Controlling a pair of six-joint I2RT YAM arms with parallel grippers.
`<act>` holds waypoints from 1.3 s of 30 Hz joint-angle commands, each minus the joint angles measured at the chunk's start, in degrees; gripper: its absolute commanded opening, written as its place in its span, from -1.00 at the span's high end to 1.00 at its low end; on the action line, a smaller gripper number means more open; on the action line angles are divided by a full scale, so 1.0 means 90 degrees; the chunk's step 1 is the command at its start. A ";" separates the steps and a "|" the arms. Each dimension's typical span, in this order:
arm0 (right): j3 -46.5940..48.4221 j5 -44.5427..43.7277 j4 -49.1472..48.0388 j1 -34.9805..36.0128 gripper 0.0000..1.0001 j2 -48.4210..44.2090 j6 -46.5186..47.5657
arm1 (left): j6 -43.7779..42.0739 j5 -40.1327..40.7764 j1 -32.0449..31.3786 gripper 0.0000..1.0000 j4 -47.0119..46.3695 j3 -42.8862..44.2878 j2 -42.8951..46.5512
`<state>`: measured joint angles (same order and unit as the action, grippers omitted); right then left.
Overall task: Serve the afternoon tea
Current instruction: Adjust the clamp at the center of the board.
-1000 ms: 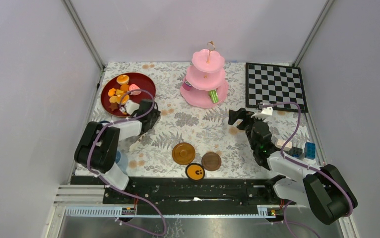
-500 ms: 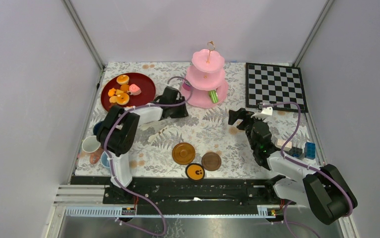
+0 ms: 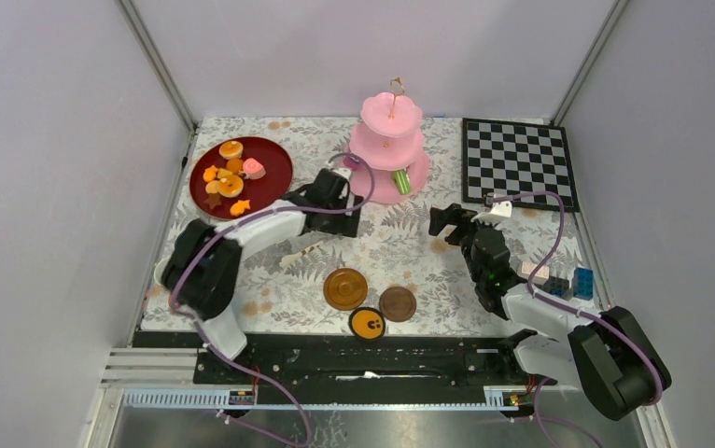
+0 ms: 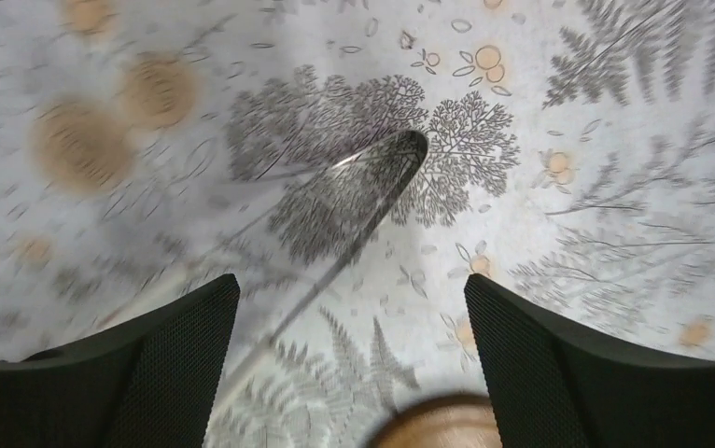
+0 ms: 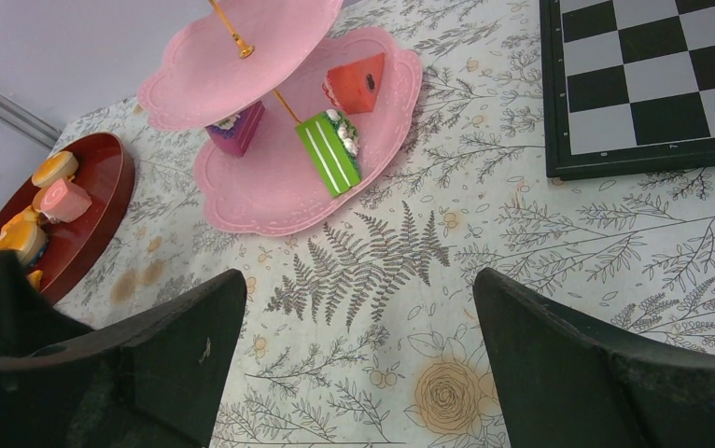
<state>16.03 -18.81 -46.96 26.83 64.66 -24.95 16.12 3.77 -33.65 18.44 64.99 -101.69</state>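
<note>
— Soft, even light is coming from overhead, casting faint shadows on the tablecloth (image 3: 382,243).
— The left wrist view is smearing leftward, the saucer (image 4: 433,427) blurring; the right wrist view is looking crisp.

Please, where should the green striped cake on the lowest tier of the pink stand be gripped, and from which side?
Probably grip the green striped cake across its two long sides, near mid-length: it is a narrow block, so those faces are parallel. Come slanting down from the outer rim of the pink stand, since the tier above overhangs behind it.
</note>
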 commanded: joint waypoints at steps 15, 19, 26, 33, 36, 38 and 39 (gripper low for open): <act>0.0258 -0.0025 -0.0124 -0.0051 -0.97 0.0018 -0.0059 | 0.9053 0.1616 -0.0059 -0.96 0.0061 -0.2084 0.3077; 0.0259 -0.0035 -0.0124 -0.0052 -0.97 0.0019 -0.0060 | 1.0174 0.0946 -0.0040 -0.98 0.0262 -0.1690 0.2167; 0.0260 -0.0050 -0.0124 -0.0051 -0.97 0.0034 -0.0076 | 1.1070 0.0677 -0.0036 -0.82 0.0803 -0.0586 0.0684; 0.0249 -0.0084 -0.0124 -0.0051 -0.97 0.0023 -0.0088 | 1.1546 0.0860 0.0122 -0.56 0.0887 -0.0475 0.0292; 0.0249 -0.0093 -0.0124 -0.0056 -0.97 0.0027 -0.0096 | 1.1607 0.0923 0.0145 -0.49 0.0932 -0.0496 0.0201; 0.0244 -0.0107 -0.0124 -0.0051 -0.97 0.0020 -0.0116 | 1.1607 0.0936 0.0162 -0.29 0.0988 -0.0500 0.0113; 0.0241 -0.0110 -0.0124 -0.0051 -0.97 0.0015 -0.0112 | 1.1599 0.0946 0.0173 -0.14 0.0986 -0.0505 0.0065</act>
<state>16.12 -18.83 -46.94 26.83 64.79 -25.63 118.06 11.00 -32.53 25.98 58.28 -99.85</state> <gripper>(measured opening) 0.988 0.668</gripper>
